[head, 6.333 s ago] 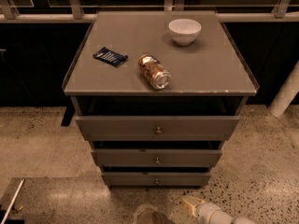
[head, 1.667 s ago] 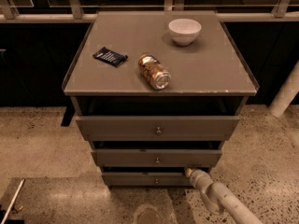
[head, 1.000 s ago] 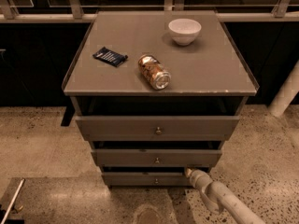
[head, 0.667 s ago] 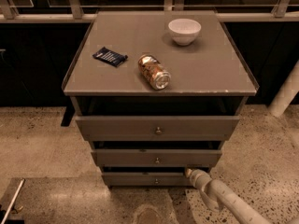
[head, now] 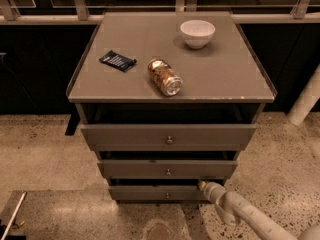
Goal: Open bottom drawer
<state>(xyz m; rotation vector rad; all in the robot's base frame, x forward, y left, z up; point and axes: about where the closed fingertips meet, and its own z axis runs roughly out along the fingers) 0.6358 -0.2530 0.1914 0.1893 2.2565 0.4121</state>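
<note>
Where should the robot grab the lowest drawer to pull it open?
Best guess: the tiny round knob in the middle of the bottom drawer, reached straight from the front. The front is flat, so the knob is the only part sticking out. The pincer is off by the drawer's upper right corner, not at the knob.

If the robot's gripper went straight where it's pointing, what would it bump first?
Probably the bottom drawer: the gripper sits low at the right end of its front, pointing up-left toward it. Depth is unclear, so it may already be touching.
</note>
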